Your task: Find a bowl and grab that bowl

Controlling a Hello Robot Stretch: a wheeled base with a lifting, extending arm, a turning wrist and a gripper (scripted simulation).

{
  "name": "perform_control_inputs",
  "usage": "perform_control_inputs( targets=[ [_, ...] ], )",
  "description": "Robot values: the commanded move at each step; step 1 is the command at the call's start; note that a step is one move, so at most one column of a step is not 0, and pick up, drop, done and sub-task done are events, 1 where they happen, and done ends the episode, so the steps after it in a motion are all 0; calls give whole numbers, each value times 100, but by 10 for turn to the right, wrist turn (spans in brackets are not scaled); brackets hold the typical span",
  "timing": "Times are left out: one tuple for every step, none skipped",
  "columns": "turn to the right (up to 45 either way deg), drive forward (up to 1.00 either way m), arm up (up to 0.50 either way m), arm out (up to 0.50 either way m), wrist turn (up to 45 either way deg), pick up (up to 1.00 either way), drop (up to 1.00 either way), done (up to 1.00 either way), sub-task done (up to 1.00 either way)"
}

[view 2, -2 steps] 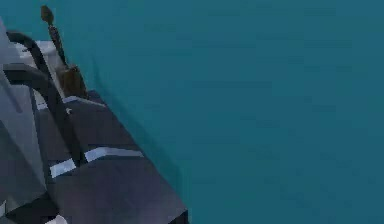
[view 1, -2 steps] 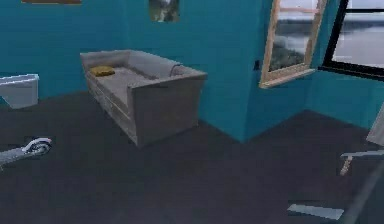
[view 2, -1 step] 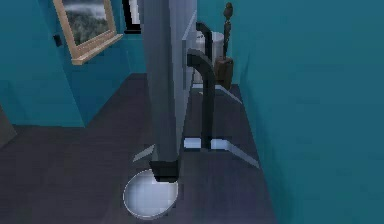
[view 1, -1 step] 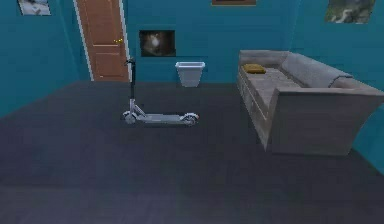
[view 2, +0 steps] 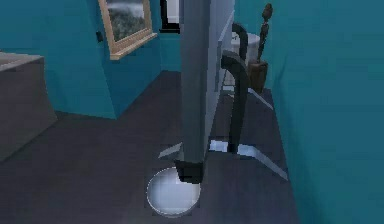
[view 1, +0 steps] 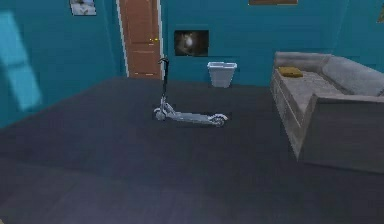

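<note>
1. Looking ahead, we see a kick scooter standing on the dark floor near the middle of a teal-walled room.
2. Behind it a wooden door is set in the far wall. A dark framed picture is to the door's right, and a white bin stands on the floor just right of and below that picture.
3. A grey sofa runs along the forward view's right, and a small yellowish thing lies on its far end.
4. In the arm side view a tall grey post runs from the top edge to a dark foot. A pale round shape lies on the floor at that foot.
5. We cannot tell whether that round shape is the bowl or only the post's base.
6. Just right of the post a black curved tube rises from pale splayed legs.
7. A framed window is set in the teal wall at the upper left, and the grey sofa's end shows at the left edge.
8. We cannot tell the state of the claw.
</note>
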Motion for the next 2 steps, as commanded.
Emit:
perform_control_inputs(
  targets=[
    [0, 0, 50, 0, 0, 0, 0, 0, 0],
    [0, 0, 36, 0, 0, 0, 0, 0, 0]
  ],
)
